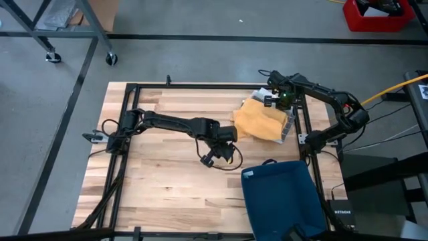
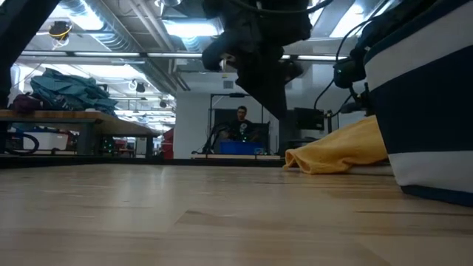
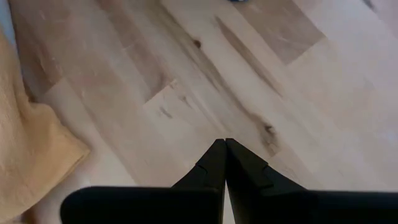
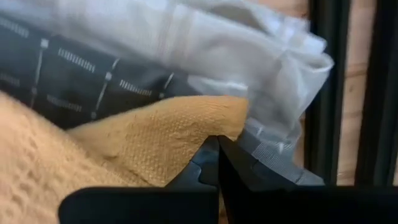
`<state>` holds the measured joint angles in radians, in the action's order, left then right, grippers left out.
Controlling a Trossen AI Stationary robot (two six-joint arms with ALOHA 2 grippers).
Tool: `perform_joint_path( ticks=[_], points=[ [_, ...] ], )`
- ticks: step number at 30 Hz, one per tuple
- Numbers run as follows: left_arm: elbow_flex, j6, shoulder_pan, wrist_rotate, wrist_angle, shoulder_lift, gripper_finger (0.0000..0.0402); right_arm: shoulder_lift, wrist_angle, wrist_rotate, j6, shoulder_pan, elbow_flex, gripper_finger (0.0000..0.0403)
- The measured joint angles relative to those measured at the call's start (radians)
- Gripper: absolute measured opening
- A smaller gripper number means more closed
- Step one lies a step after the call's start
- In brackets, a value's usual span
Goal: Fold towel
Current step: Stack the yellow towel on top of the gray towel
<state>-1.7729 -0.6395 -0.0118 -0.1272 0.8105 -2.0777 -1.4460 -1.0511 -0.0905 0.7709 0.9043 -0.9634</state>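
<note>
Towel first: the mustard-yellow terry-cloth towel point(image 1: 262, 120) lies bunched in a loose heap right of centre in the upper half of the high view, on the pale butcher-block wooden desk point(image 1: 160, 174), against the black frame rail there. It rests partly over a grey-and-white checked cloth point(image 4: 155, 56) that shows beneath and beyond it in the right wrist view. A dark blue fabric bin point(image 1: 281, 197) stands at the lower right of the high view, just below the heap.

The right pincer point(image 1: 273, 100) sits at the heap's upper edge, fingers pressed together, its tips at the yellow weave; whether any fabric is pinched between them cannot be told. The left pincer point(image 1: 212, 159) hangs below and left of the towel, over bare wood, also closed and holding nothing, with the towel's near corner just beside it.

The heap's longer side seems to run from upper left to lower right, so its lower-left corner faces the left arm, which looks the nearer to that free edge. Folding has not visibly begun; spreading the heap flat would probably come first.
</note>
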Motion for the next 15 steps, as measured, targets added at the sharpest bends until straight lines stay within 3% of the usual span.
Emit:
perform_joint_path(
  ticks=[5,15],
  points=[
    [0.0,-0.008,-0.01,0.001,0.0,0.0,0.0001,0.001,-0.019,0.066,-0.068,-0.002,0.0,0.0005],
    [0.0,0.001,0.018,0.003,-0.005,0.0,0.0001,0.032,-0.022,0.057,-0.123,-0.001,-0.014,0.0005]
  ],
)
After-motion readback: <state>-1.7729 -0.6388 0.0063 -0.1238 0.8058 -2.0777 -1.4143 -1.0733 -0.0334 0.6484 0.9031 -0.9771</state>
